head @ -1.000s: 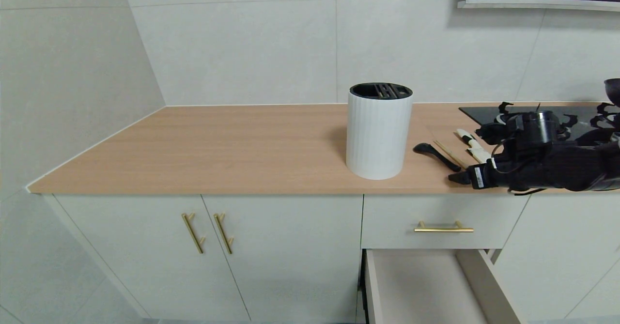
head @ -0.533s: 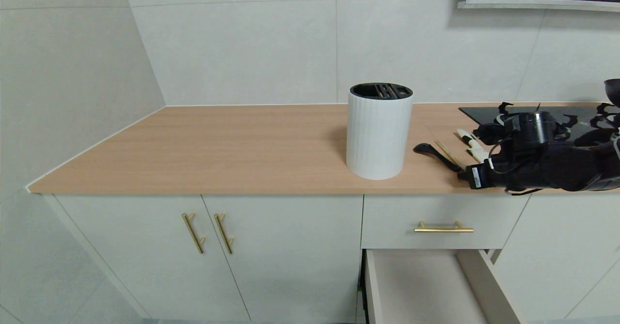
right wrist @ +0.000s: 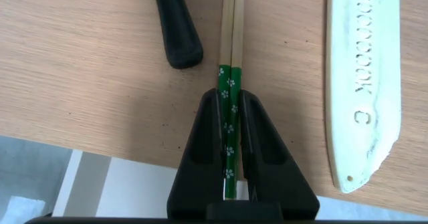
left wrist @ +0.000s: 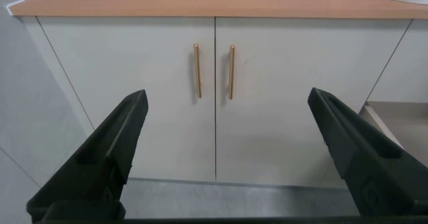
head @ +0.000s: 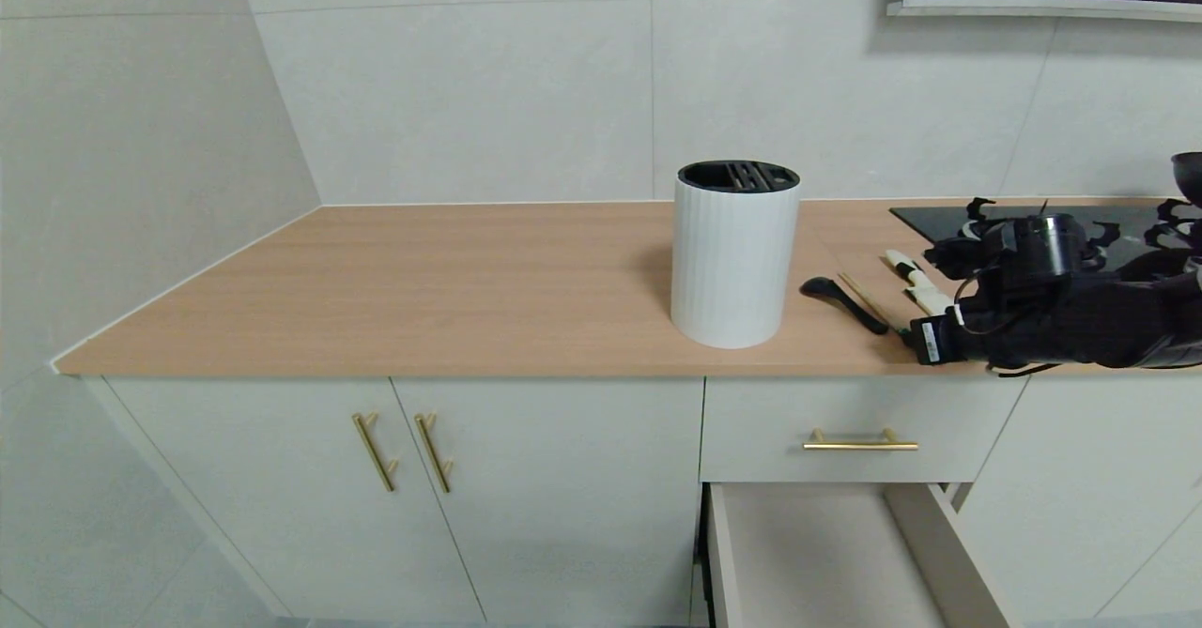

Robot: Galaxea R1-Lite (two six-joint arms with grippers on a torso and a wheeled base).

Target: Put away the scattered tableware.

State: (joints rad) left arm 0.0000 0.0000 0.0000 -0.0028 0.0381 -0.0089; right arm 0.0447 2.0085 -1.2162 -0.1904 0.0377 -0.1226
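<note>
Right wrist view: the right gripper is pinched shut on the green ends of the chopsticks, which lie flat on the counter right of the white holder, between a black spoon and a white knife. Grabbing the tail end probably lets them tip into the holder. Left gripper hangs open by the cabinet doors, out of the way.
</note>
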